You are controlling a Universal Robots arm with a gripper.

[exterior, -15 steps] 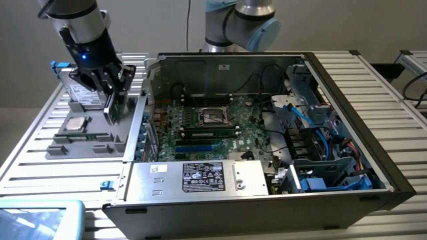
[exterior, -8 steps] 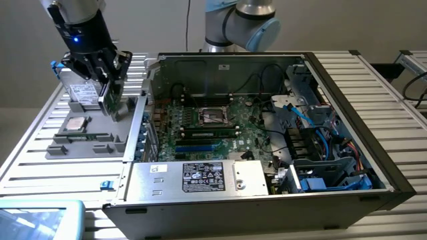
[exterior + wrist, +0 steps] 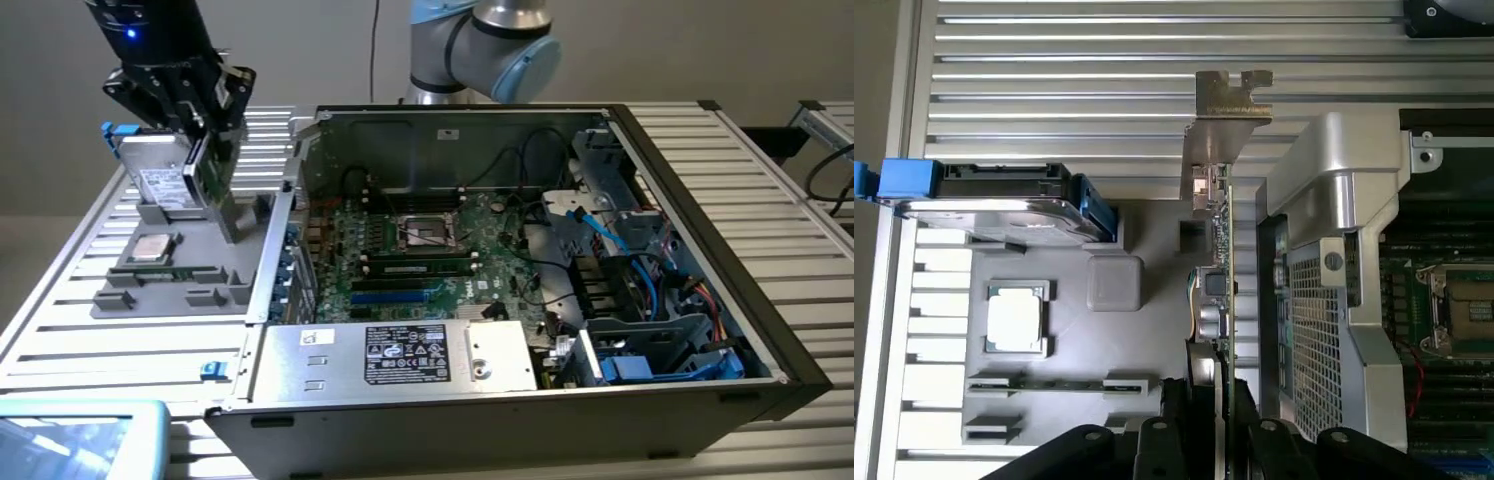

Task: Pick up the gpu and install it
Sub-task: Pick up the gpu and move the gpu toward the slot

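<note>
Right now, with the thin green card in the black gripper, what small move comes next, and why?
Probably a straight lift. The black gripper is shut on the thin green gpu card, which stands upright, close to the grey plastic tray, beside the open metal computer case.

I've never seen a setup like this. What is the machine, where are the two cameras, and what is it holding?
This is one robot arm with a two-fingered gripper. One picture comes from a camera standing off the arm; the other from a camera on its wrist, looking down past the gripper. On the slatted table sits an open computer case with its motherboard exposed. On the exterior view's left, a grey parts holder carries a hard drive standing on edge, a processor chip and a memory stick. The gripper is closed on the gpu, a thin card seen edge-on in the wrist view, with a metal bracket at its far end. The card is over the holder, not in the case.
</note>
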